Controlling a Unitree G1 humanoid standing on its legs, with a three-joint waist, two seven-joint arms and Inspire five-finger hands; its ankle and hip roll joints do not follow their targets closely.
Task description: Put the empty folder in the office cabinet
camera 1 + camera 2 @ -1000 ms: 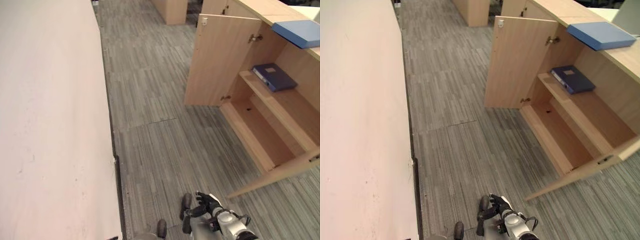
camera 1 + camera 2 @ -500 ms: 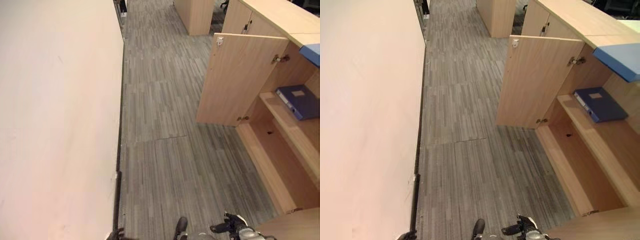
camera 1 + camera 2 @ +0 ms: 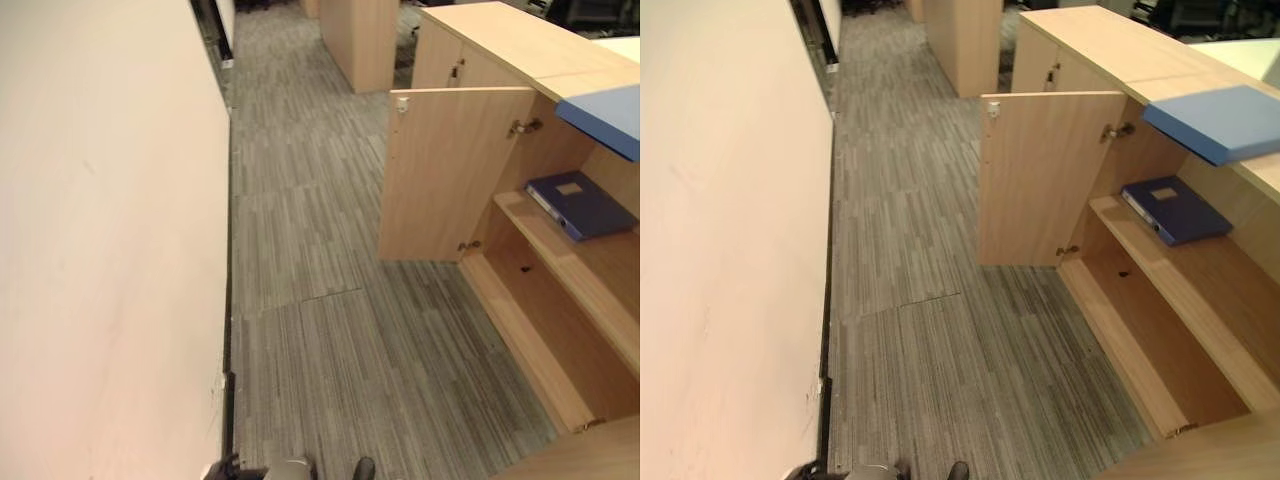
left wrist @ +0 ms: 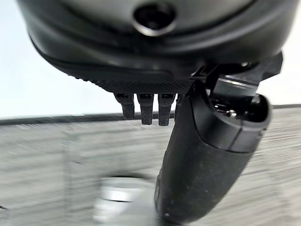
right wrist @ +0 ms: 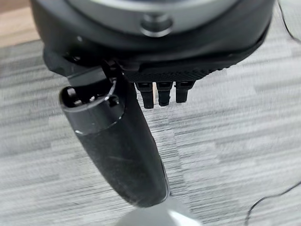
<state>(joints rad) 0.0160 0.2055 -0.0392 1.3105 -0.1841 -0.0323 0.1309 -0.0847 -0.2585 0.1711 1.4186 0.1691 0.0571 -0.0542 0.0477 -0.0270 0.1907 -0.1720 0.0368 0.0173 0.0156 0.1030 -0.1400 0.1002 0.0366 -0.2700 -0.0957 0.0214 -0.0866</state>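
Observation:
The wooden office cabinet (image 3: 560,290) stands open on the right, its door (image 3: 450,170) swung out toward the aisle. A dark blue folder (image 3: 580,203) lies flat on its upper shelf. On the cabinet's top, at the right edge, rests a light blue folder (image 3: 1222,120). The lower shelf (image 3: 1160,340) is bare. My left hand (image 4: 207,155) hangs over the carpet by the wall's foot, fingers relaxed and holding nothing. My right hand (image 5: 117,150) also hangs over the carpet, fingers relaxed and empty.
A long pale wall (image 3: 100,250) runs down the left side. Grey carpet (image 3: 310,250) forms an aisle between wall and cabinet. A second open door (image 3: 590,460) juts out at the lower right. Another wooden unit (image 3: 365,40) stands at the far end.
The head camera has swung, so the whole picture has shifted. My right hand, low in the eye views earlier, has dropped below their bottom edge.

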